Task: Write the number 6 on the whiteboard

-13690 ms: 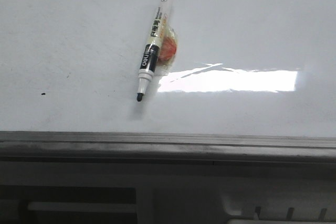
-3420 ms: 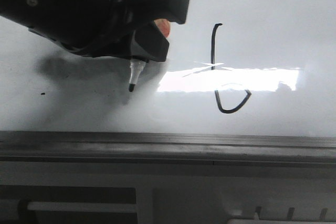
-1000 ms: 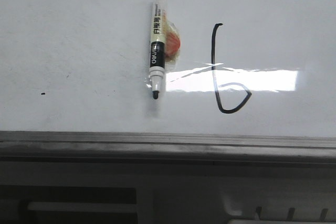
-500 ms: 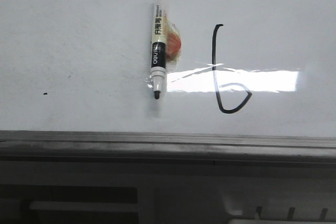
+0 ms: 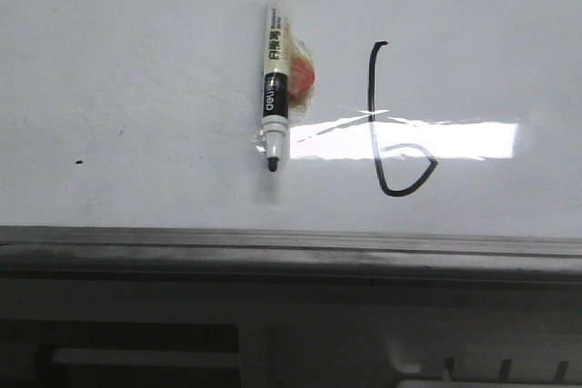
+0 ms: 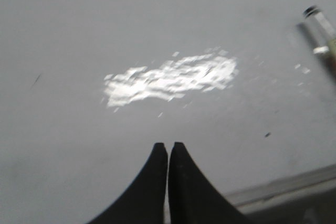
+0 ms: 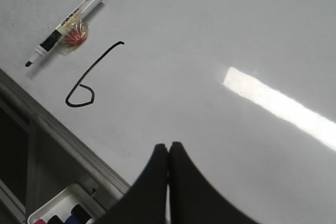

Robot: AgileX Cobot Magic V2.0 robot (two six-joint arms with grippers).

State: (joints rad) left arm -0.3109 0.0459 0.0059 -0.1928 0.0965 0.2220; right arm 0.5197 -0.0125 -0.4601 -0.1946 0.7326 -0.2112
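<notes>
The number 6 (image 5: 386, 134) is drawn in thin black line on the whiteboard (image 5: 136, 61), right of centre in the front view; it also shows in the right wrist view (image 7: 89, 77). A white and black marker (image 5: 275, 70) lies uncapped on the board left of the 6, tip toward the near frame, with an orange lump beside it; it shows in the right wrist view (image 7: 65, 27) too. My left gripper (image 6: 168, 145) is shut and empty above the bare board. My right gripper (image 7: 168, 145) is shut and empty, away from the 6. Neither gripper shows in the front view.
The board's grey metal frame edge (image 5: 291, 247) runs along the near side. A bright glare strip (image 5: 409, 140) crosses the 6. A tiny black speck (image 5: 78, 163) sits at the left. A white tray with coloured marker caps (image 7: 58, 211) lies below the frame.
In the last second nothing has visibly moved. Earlier, the gripper held the marker over the board; now the marker lies free on the board and the 6 stands drawn.
</notes>
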